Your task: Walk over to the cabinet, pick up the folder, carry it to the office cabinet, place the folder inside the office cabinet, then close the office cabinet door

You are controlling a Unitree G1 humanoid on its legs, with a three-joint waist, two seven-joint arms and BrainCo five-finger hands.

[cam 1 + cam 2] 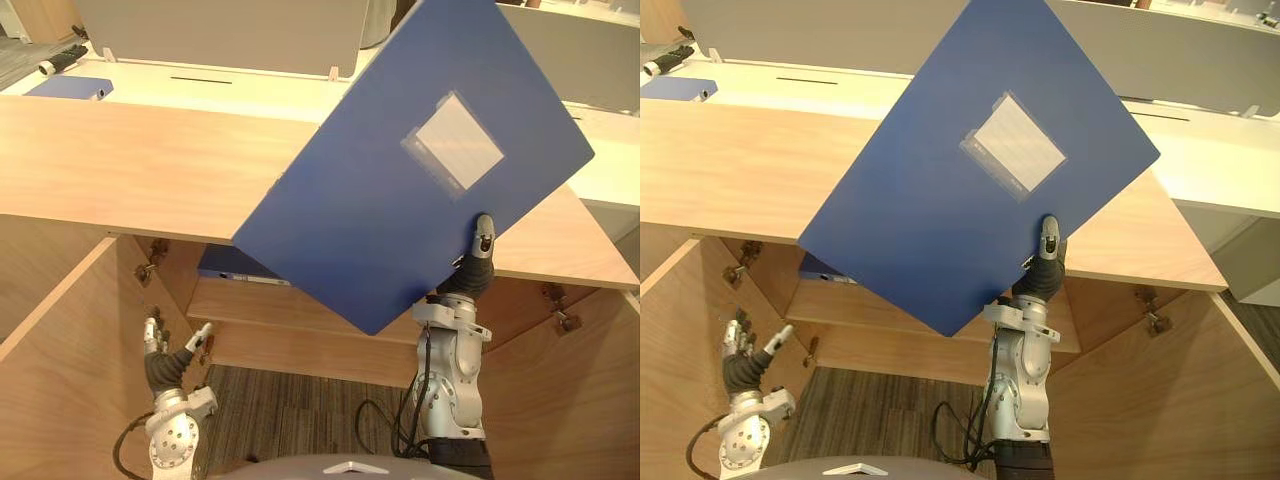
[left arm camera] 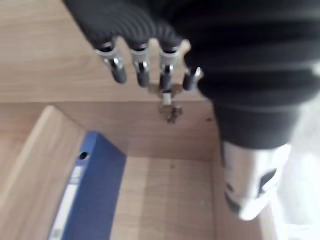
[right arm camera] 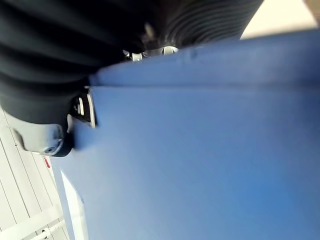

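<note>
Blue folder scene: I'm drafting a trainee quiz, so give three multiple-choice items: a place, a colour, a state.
1. Where is the held folder? A on a chair; B raised above the cabinet top; C in a drawer.
2. Its colour? A red; B green; C blue.
3. The left robot hand is: A open; B shut on a folder; C shut on a handle.
B, the right robot hand holds it up there; C, its cover is blue; A, its fingers are spread, holding nothing.

Nothing legible to call here, just a pale label pocket point(image 1: 458, 140) at one o'clock on the raised blue folder point(image 1: 370, 240), print too faint.
</note>
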